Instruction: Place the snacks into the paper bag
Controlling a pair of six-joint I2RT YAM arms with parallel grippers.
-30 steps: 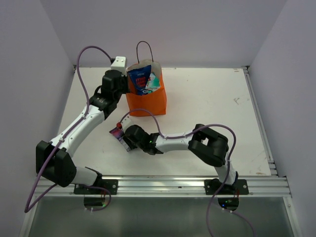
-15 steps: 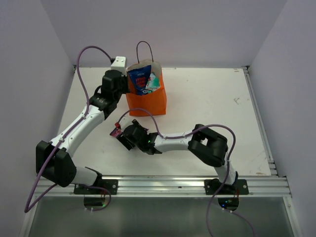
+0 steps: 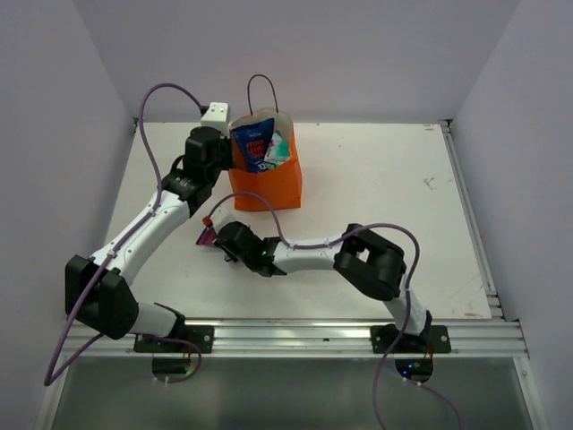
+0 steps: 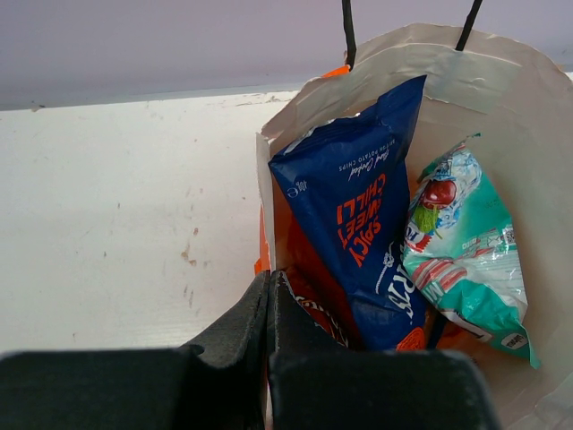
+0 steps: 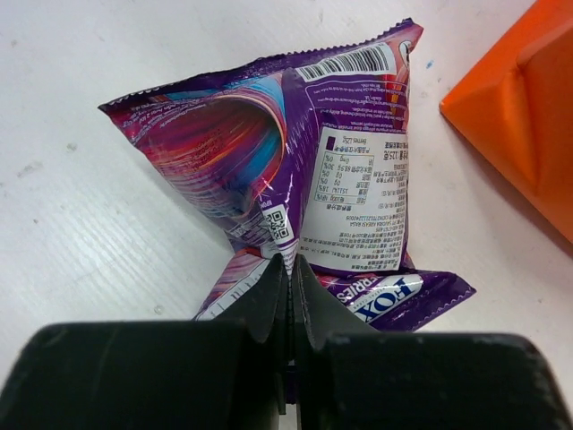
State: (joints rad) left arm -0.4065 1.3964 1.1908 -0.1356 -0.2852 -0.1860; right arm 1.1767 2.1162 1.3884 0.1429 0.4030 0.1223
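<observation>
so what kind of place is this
Probably a robotics lab cell: a white table walled by plain panels, two arms bolted to a metal rail, a paper bag of snacks as prop.

Top view: a fixed camera above and behind the arms looks down and forward. It takes in the whole bench (image 3: 376,197), with both arm bases along the bottom edge.

Left wrist view: close, looking over the left claw (image 4: 269,279) down into the open mouth of the bag (image 4: 537,134) — bench and back wall beyond.

Right wrist view: nearer still, aimed steeply down past the right claw (image 5: 291,264) at the pack (image 5: 304,170), which fills most of the frame.

All three views share the bag — only an orange corner in the right wrist view. The top and right wrist views share the pack.
</observation>
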